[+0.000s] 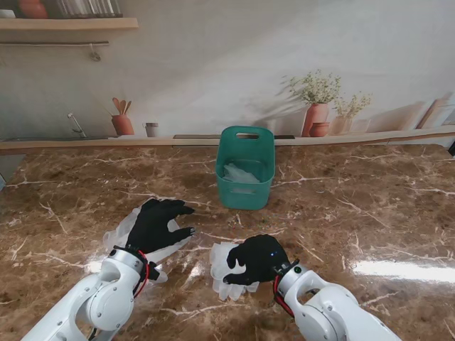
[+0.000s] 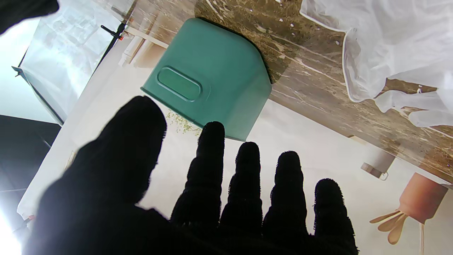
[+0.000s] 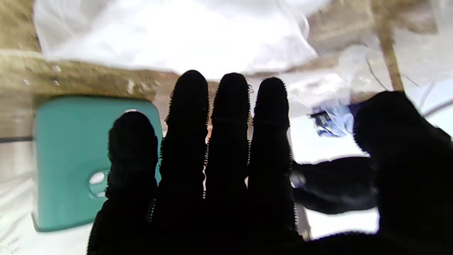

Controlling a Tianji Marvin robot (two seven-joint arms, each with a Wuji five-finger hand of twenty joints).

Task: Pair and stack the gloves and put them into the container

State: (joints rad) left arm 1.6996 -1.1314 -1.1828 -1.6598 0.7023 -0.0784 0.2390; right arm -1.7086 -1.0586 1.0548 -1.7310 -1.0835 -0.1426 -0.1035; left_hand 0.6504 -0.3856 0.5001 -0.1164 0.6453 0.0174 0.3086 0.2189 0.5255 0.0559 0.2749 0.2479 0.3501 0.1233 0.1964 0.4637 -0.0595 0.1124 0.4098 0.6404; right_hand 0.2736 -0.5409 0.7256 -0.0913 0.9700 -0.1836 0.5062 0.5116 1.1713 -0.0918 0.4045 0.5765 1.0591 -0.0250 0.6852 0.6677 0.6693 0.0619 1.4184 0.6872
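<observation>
Hovering above a translucent white glove (image 1: 122,233), the left hand (image 1: 158,224) has its fingers spread and grips nothing. The right hand (image 1: 257,258) hovers palm down just above a second white glove (image 1: 222,271) near the middle of the marble desk (image 1: 370,213), fingers side by side; whether it pinches the glove I cannot tell. The teal container (image 1: 245,167) stands farther from me, pale material inside.
</observation>
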